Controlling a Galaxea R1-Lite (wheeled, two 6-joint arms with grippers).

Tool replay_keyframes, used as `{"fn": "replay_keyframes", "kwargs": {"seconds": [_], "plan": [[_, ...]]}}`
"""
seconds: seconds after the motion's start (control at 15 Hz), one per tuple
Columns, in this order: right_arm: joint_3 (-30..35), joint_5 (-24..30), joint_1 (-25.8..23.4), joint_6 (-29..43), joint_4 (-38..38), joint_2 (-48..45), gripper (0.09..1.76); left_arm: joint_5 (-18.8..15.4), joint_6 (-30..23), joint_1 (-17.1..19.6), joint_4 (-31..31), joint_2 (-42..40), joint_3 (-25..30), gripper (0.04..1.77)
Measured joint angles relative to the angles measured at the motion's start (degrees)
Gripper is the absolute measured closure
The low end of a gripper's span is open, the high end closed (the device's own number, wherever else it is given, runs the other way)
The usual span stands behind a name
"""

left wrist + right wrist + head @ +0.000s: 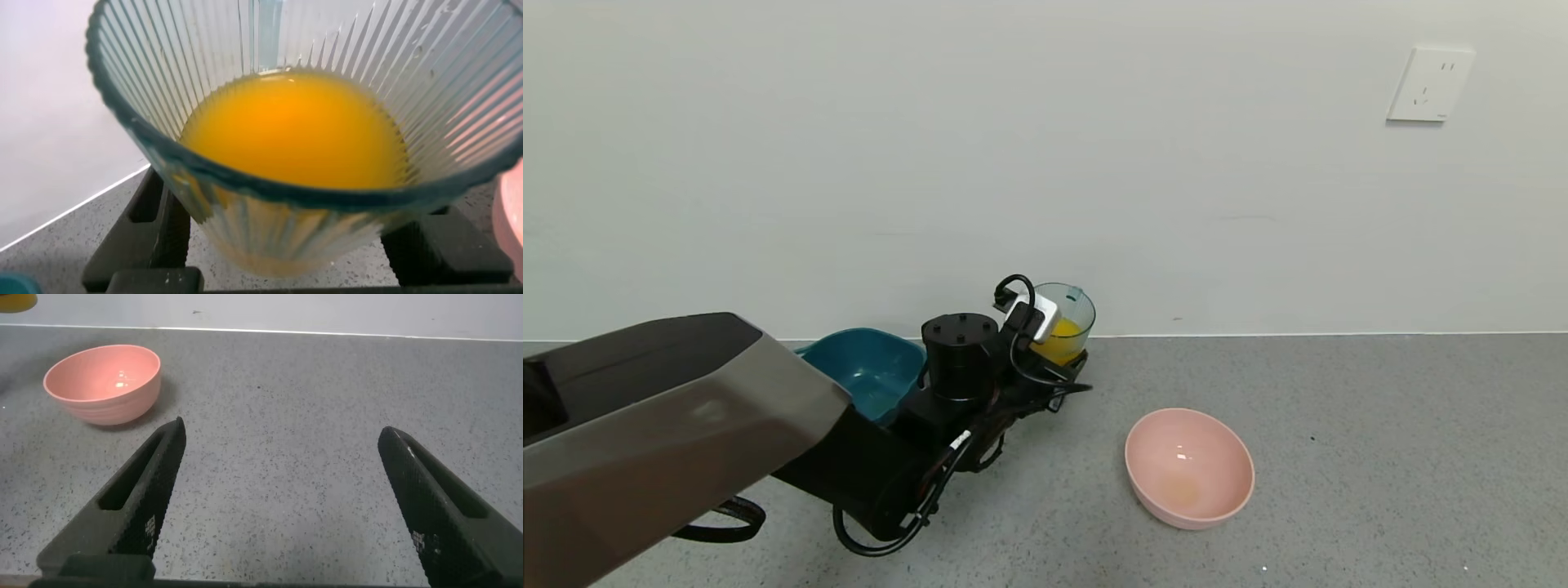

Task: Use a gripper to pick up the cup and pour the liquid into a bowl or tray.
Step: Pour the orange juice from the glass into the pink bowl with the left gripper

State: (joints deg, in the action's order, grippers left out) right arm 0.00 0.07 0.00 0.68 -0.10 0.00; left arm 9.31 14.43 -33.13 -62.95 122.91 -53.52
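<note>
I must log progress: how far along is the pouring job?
Done: the left pincer has gripped the cup. In hand: cup upright, orange liquid all inside. Left: carrying it to the pink bowl and pouring. The right pincer idles open.

You're in a bare indoor test room, lab-like: speckled grey bench (pixel 1380 457) running to a plain white wall (pixel 931 163), one white wall socket (pixel 1430 84), and only plastic tableware set out for a robot arm.

Ribbed blue-green cup (pixel 1068 314), orange liquid (pixel 298 126), pink bowl (pixel 1188 467), teal tub (pixel 866 371), speckled grey table top (pixel 1380 457).
</note>
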Motion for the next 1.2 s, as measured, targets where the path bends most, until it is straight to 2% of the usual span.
{"fn": "replay_keyframes", "kwargs": {"seconds": [0.8, 1.2], "plan": [[0.00, 0.00, 0.00, -0.05, 0.00, 0.00, 0.14, -0.55, 4.25, -1.87, 4.46, 0.83, -2.60, 0.52], [0.00, -0.02, 0.00, -0.05, -0.01, 0.00, 0.14, -0.80, 8.69, -3.69, 4.52, 2.04, -3.49, 0.52]]}}
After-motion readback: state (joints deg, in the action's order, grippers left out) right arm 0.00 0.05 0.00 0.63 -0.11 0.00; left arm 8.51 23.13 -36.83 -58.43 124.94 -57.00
